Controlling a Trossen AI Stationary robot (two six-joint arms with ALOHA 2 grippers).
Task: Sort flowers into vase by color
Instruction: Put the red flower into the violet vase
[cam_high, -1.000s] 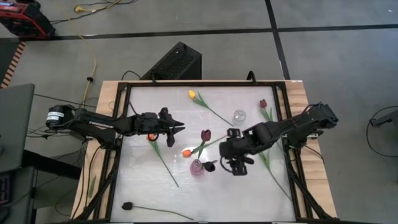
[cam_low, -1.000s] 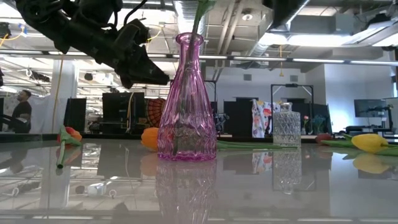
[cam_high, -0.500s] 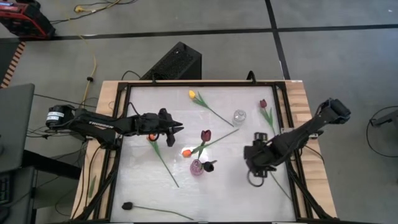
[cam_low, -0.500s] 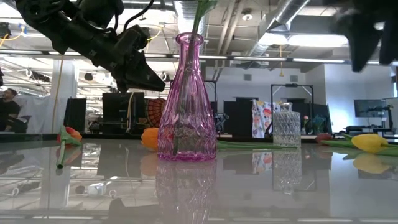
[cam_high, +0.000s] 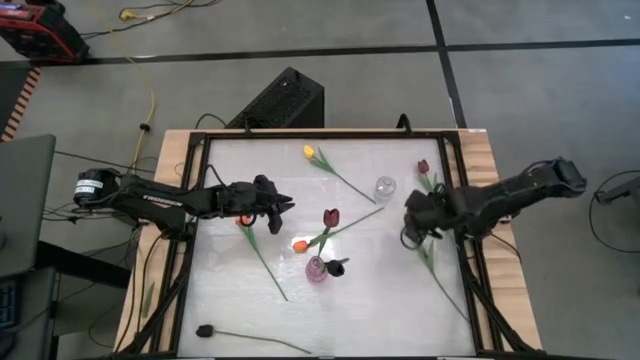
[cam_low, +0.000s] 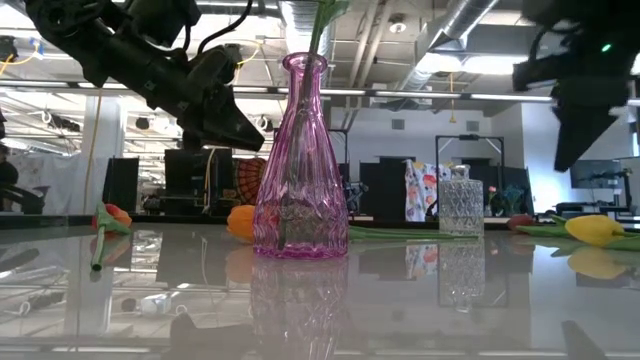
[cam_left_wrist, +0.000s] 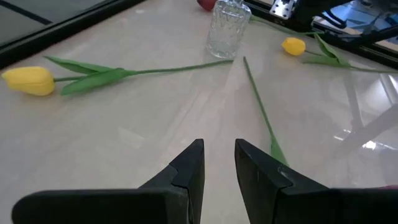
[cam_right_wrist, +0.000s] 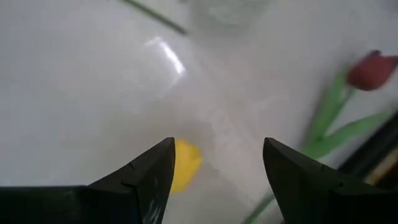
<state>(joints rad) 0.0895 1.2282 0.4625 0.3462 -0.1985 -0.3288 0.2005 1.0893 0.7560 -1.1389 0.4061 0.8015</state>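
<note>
On the desk (cam_high: 230, 300), one vase (cam_high: 316, 269) stands mid-front holding a tulip (cam_high: 336, 266); another vase (cam_high: 385, 187) stands behind it, rightward. Loose tulips (cam_high: 322, 166) lie around.

Yellow tulip (cam_right_wrist: 185, 163) partly behind fingers (cam_right_wrist: 149, 174)

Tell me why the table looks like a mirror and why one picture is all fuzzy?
In the low view the glossy table mirrors the pink vase and the clear glass vase. In the right wrist view the picture is smeared, so the yellow tulip and the red tulip look soft. In the left wrist view a bright glare spot sits on the table.
</note>
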